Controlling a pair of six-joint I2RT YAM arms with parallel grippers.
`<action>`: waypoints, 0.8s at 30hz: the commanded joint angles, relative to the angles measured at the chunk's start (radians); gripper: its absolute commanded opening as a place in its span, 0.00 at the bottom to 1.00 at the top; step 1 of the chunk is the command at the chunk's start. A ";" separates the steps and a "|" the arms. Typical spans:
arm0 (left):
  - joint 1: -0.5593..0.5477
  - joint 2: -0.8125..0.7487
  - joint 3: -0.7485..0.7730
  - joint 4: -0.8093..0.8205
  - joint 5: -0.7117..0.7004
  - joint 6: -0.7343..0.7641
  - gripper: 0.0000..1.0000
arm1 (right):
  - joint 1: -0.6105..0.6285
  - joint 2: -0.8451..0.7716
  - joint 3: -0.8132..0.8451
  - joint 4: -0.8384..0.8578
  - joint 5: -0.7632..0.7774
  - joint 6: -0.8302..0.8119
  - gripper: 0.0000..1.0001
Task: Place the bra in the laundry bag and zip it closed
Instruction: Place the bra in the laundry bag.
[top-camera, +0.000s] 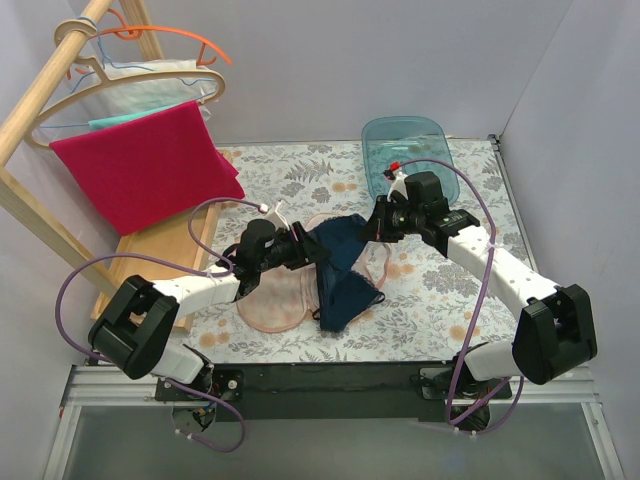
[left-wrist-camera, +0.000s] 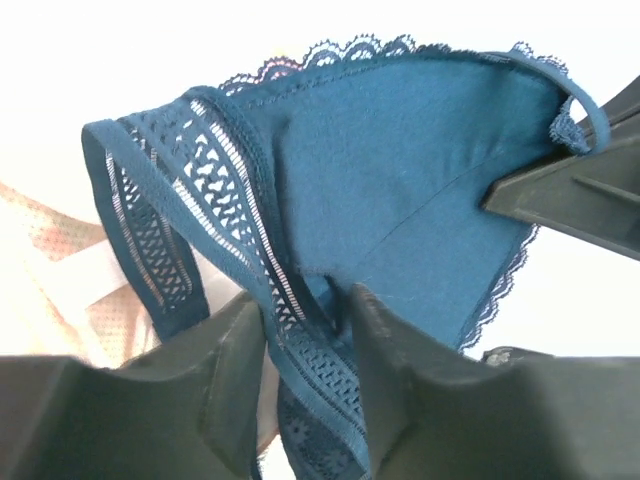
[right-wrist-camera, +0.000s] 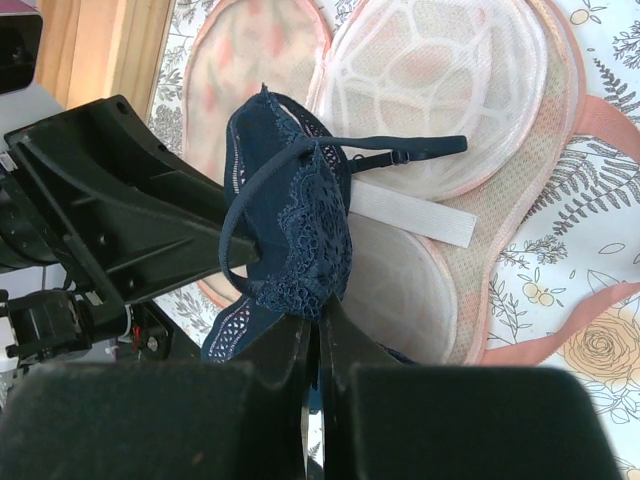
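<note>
White arms, black joints, seemingly purple cables.

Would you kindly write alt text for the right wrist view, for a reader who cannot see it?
The right gripper pinches a dark navy lace bra, which hangs above the opened peach-pink laundry bag lying on a floral tablecloth. The left gripper reaches in from the left, beside the bra.

Overhead view: bra (top-camera: 340, 268) hides the middle of the laundry bag (top-camera: 272, 305); right pincer (top-camera: 372, 226) tips buried in dark fabric at 12 o'clock. Left wrist view: bra lace runs off the frame at 6 o'clock; background blown out white. Teal tub (top-camera: 408, 152) contents unreadable.
</note>
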 joint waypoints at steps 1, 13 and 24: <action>0.007 -0.022 0.032 0.039 -0.014 0.025 0.20 | -0.003 -0.020 0.002 0.036 -0.028 -0.003 0.01; 0.073 -0.007 0.175 -0.150 -0.049 0.185 0.09 | -0.008 0.069 0.016 0.076 -0.026 0.008 0.01; 0.139 0.156 0.195 -0.139 0.057 0.226 0.12 | -0.006 0.273 0.079 0.103 -0.048 -0.009 0.01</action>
